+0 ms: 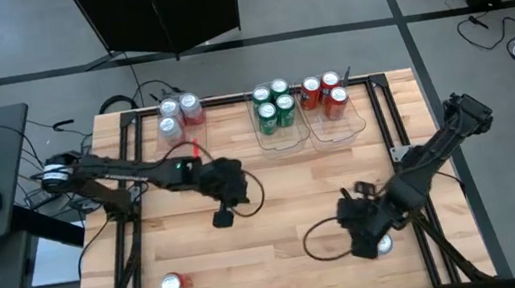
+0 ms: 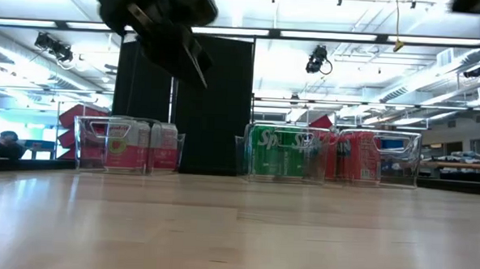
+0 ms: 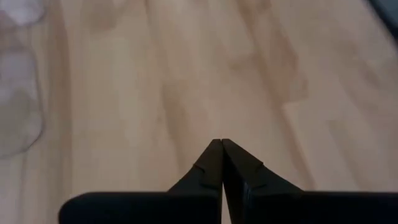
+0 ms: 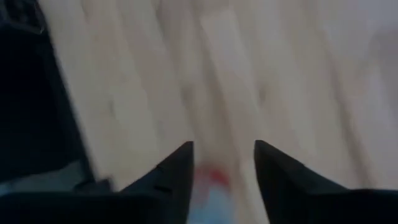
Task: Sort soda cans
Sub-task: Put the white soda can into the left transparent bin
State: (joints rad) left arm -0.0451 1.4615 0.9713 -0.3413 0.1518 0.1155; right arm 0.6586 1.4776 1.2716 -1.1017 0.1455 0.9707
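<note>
Closest to the lens in the right wrist view, the right pincer (image 4: 222,163) has its two dark fingers spread, and in the gap between them shows a pale can top with a touch of red, a silver-white can (image 4: 208,196). From above, that same can (image 1: 385,244) stands on the counter (image 1: 274,192) near its front right corner, right under the right pincer (image 1: 371,244), which hangs low over it. The fingers are above the can; they do not touch it.

The left pincer (image 3: 221,163) is pressed together, tips meeting, holding nothing, with only bare wood beneath it. In the high view the left pincer (image 1: 223,215) sits over the middle-left of the counter, well apart from every can; in the low view it (image 2: 196,64) hangs high above the boards.

A red can (image 1: 173,285) stands upright near the front left edge, alone.

Along the far edge stand three clear bins. The left bin (image 1: 182,134) holds three silver-white cans (image 1: 179,116), the middle bin (image 1: 284,140) four green cans (image 1: 274,107), and the right bin (image 1: 338,131) three red cans (image 1: 323,94), all upright. The low view shows the same row behind the clear walls
</note>
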